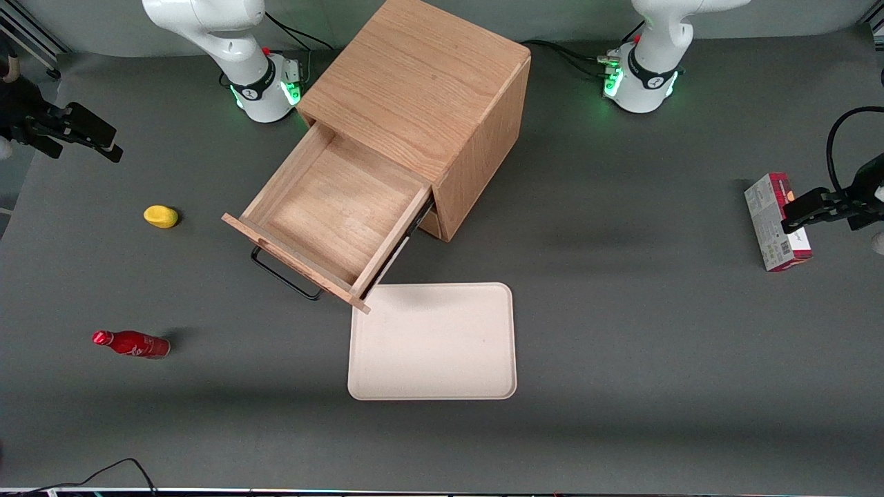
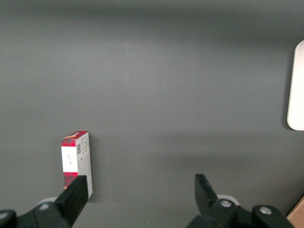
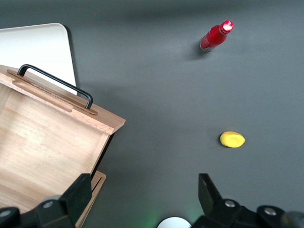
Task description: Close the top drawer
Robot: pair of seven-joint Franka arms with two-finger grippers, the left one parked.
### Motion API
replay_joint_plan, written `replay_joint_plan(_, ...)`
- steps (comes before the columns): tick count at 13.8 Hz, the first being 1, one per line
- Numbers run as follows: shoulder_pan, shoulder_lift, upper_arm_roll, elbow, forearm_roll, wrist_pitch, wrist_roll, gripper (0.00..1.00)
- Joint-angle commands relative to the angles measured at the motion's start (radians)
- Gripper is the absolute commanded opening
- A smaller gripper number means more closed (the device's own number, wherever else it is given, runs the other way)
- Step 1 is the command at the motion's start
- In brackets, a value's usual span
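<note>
The oak cabinet (image 1: 421, 90) stands in the middle of the table. Its top drawer (image 1: 338, 207) is pulled far out and is empty; its thin black bar handle (image 1: 283, 276) faces the front camera at an angle. In the right wrist view the drawer (image 3: 42, 137) and its handle (image 3: 57, 80) show from above. My right gripper (image 1: 83, 141) hovers at the working arm's end of the table, well apart from the drawer. It is open and empty (image 3: 142, 194), over bare table beside the drawer's corner.
A beige tray (image 1: 431, 342) lies just in front of the drawer, nearer the camera. A yellow object (image 1: 160, 216) and a lying red bottle (image 1: 131, 344) are toward the working arm's end. A red-and-white box (image 1: 777, 221) lies toward the parked arm's end.
</note>
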Motion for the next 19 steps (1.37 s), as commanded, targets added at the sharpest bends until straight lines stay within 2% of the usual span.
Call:
replay_joint_plan(1,0.001,0.032,-0.012,0.043,-0.004,-0.014,-0.014,1.0)
replay_joint_plan(19,-0.005,0.018,-0.004,0.073,-0.004,-0.023,0.005,1.0)
